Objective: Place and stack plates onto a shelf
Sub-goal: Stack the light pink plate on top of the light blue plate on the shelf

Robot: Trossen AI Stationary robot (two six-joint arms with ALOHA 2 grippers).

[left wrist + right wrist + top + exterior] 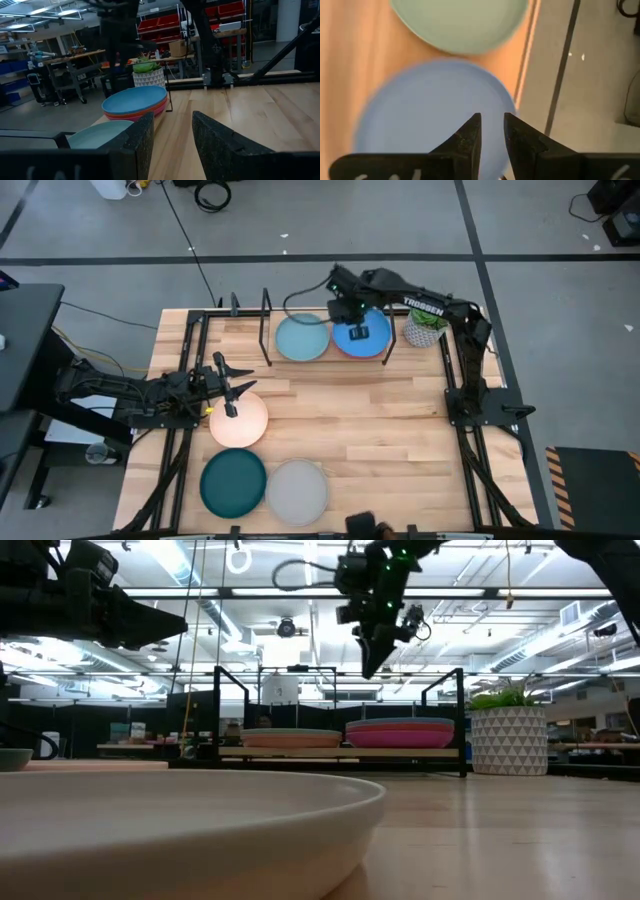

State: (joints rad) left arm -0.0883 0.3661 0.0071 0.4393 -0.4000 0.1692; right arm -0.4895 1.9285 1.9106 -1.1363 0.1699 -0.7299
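The black-rod shelf (pixel 265 330) stands at the table's far edge. On it a pale aqua plate (pixel 302 337) tops the left stack (pixel 291 738). A bright blue plate (pixel 361 337) lies on a red-orange plate and a magenta plate (pixel 400 738) beside it. My right gripper (pixel 492 131) hangs above the blue plate (pixel 430 115), pointing steeply down, open, with nothing between its fingers; in the low view it (pixel 373 658) is well clear of the stack. My left gripper (pixel 172 135) is open and level above the far rim of a cream plate (pixel 238 420) at the near left.
A dark teal plate (pixel 233 483) and a light grey plate (pixel 297 491) lie near the table's front edge. A white-potted plant (pixel 424 328) stands just right of the shelf. Bare wood lies across the table's middle and right.
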